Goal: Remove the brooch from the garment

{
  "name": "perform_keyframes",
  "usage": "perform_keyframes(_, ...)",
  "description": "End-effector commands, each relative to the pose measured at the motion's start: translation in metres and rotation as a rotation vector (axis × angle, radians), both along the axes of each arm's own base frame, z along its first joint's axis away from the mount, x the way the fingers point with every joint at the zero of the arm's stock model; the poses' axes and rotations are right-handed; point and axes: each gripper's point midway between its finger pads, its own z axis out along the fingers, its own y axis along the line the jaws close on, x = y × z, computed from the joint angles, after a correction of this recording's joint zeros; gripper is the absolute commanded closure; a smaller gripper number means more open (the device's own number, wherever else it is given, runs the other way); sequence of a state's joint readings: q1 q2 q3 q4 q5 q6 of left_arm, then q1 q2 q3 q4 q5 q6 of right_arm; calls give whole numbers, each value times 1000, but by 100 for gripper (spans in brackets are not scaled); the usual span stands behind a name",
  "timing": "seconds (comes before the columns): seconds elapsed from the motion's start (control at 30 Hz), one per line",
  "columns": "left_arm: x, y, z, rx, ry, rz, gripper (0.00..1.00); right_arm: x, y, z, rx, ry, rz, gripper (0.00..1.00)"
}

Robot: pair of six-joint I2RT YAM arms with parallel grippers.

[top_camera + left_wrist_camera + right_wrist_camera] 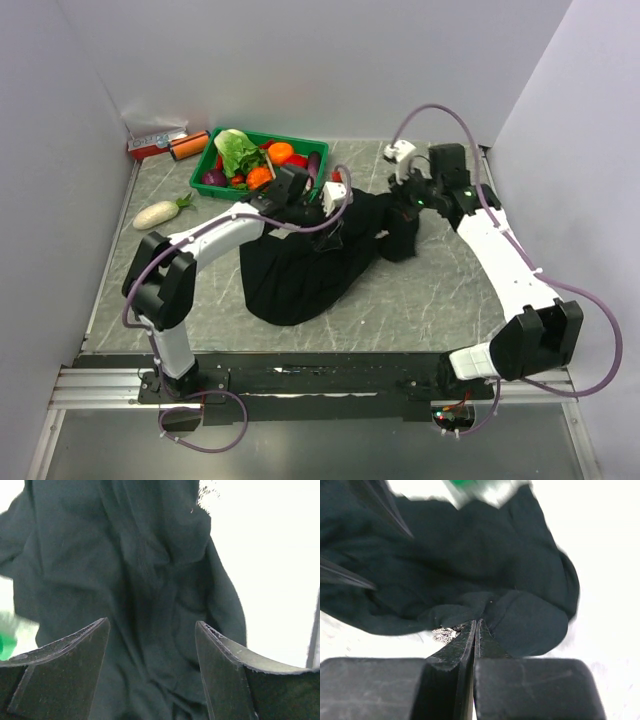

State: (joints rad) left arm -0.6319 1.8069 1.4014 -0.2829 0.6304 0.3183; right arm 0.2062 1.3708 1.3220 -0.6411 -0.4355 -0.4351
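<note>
We log one grey marbled table [430, 300]. Its veining shows only from overhead, because both wrist views bleach it white.

One garment [300, 270], a large black short-sleeved shirt of soft matte fabric, lies crumpled at the table's centre. All three views show its folds.

One green plastic tray [300, 139] of mixed vegetables stands at the garment's 11 o'clock, near its far edge.

One white radish [158, 213] lies at the garment's 9 o'clock, well apart.

One orange cylinder [186, 150] lies just beside the tray, at its 9 o'clock.

Two claws:
- The left claw [151, 621] hangs over the garment's 12 o'clock edge. Its fingers are spread wide with cloth showing in the gap, and it pinches nothing.
- The right claw [475, 624] is at the garment's 2 o'clock. Its fingers are pressed together on a puckered fold at the hem.

One brooch [445, 634], a tiny silvery-white sparkly patch, is too blurred for us to tell its shape. It shows in both wrist views, at the garment's hem, just beside the right claw's fingertips at their 9 o'clock.
</note>
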Motion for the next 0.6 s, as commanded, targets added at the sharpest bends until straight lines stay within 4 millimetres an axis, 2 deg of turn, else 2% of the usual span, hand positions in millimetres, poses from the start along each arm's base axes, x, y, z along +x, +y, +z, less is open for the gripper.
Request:
perform_keyframes(0.0, 7, 42, -51, 144, -36, 114, 26, 10, 27, 11, 22, -23, 43, 100)
perform_keyframes(0.03, 8, 51, -57, 160, -27, 137, 25, 10, 28, 5, 16, -12, 44, 100)
perform_keyframes(0.07, 8, 71, -70, 189, 6, 186, 26, 10, 30, 1, 15, 0, 43, 100)
perform_keyframes(0.13, 5, 90, -75, 209, 26, 221, 25, 8, 37, -16, 8, 43, 53, 100)
perform_keyframes(0.17, 1, 108, -89, 249, 44, 241, 26, 7, 40, -21, 13, 61, 52, 100)
perform_keyframes(0.23, -6, 126, -98, 293, 52, 254, 26, 4, 48, -34, 14, 92, 67, 100)
perform_keyframes(0.27, -13, 142, -113, 335, 67, 262, 27, 3, 50, -37, 14, 102, 68, 100)
perform_keyframes(0.3, -14, 153, -116, 361, 61, 286, 28, 3, 52, -40, 12, 110, 72, 100)
perform_keyframes(0.37, -22, 185, -134, 419, 94, 343, 30, 6, 54, -38, -1, 109, 74, 100)
perform_keyframes(0.43, -21, 205, -138, 464, 87, 394, 32, 10, 54, -31, -8, 93, 67, 100)
perform_keyframes(0.47, -24, 223, -144, 491, 107, 425, 33, 12, 50, -31, -24, 88, 54, 100)
perform_keyframes(0.53, -25, 242, -145, 518, 112, 461, 39, 12, 48, -25, -35, 73, 53, 100)
perform_keyframes(0.57, -28, 259, -145, 537, 126, 488, 42, 11, 47, -23, -46, 67, 59, 100)
